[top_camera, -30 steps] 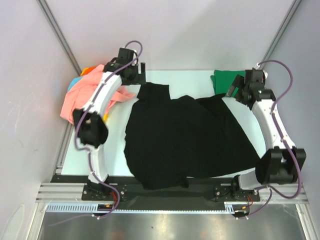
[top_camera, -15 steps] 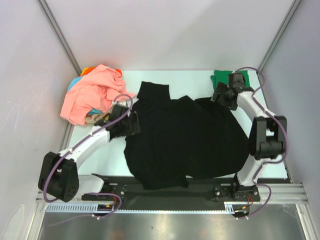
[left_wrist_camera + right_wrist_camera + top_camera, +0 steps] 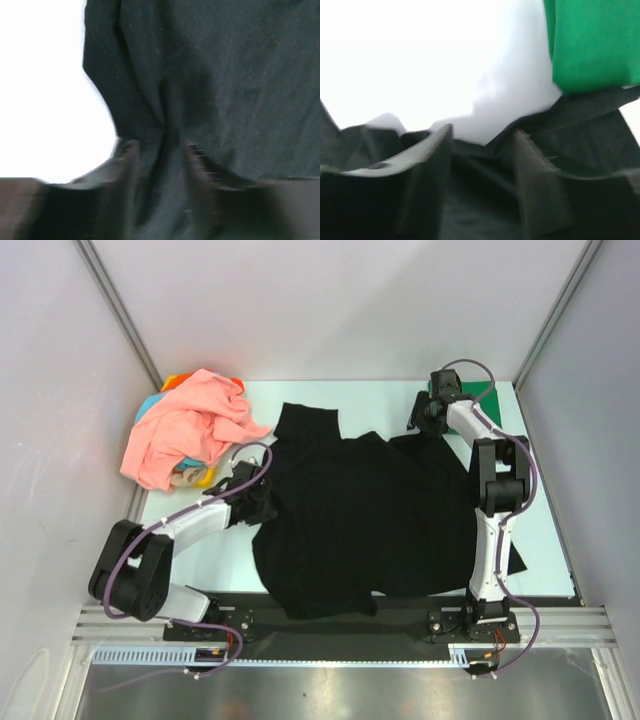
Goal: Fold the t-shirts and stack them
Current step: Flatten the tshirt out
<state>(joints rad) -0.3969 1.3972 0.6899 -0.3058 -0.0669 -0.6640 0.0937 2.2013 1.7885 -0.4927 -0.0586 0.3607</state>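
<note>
A black t-shirt [image 3: 370, 510] lies spread and rumpled across the middle of the table. My left gripper [image 3: 263, 503] sits low at its left edge. In the left wrist view the black t-shirt [image 3: 225, 75] bunches into a ridge between the narrowed jaws of the left gripper [image 3: 160, 145], which are closing on it. My right gripper [image 3: 419, 423] is at the shirt's far right corner, next to a folded green t-shirt [image 3: 480, 393]. In the right wrist view the right gripper [image 3: 482, 136] straddles the black cloth's edge [image 3: 590, 130] with jaws half narrowed, and the picture is blurred. The green t-shirt [image 3: 595, 45] lies just beyond.
A loose heap at the back left has a salmon-pink t-shirt [image 3: 185, 430] on top, with orange [image 3: 174, 382], teal [image 3: 148, 406] and yellow [image 3: 196, 478] cloth showing under it. White table [image 3: 215, 550] shows left of the black shirt. Frame posts and grey walls close in the sides.
The left arm dropped from the back left to the black shirt's left edge. The right arm came down and left to its far right corner. Both sets of jaws narrowed.
</note>
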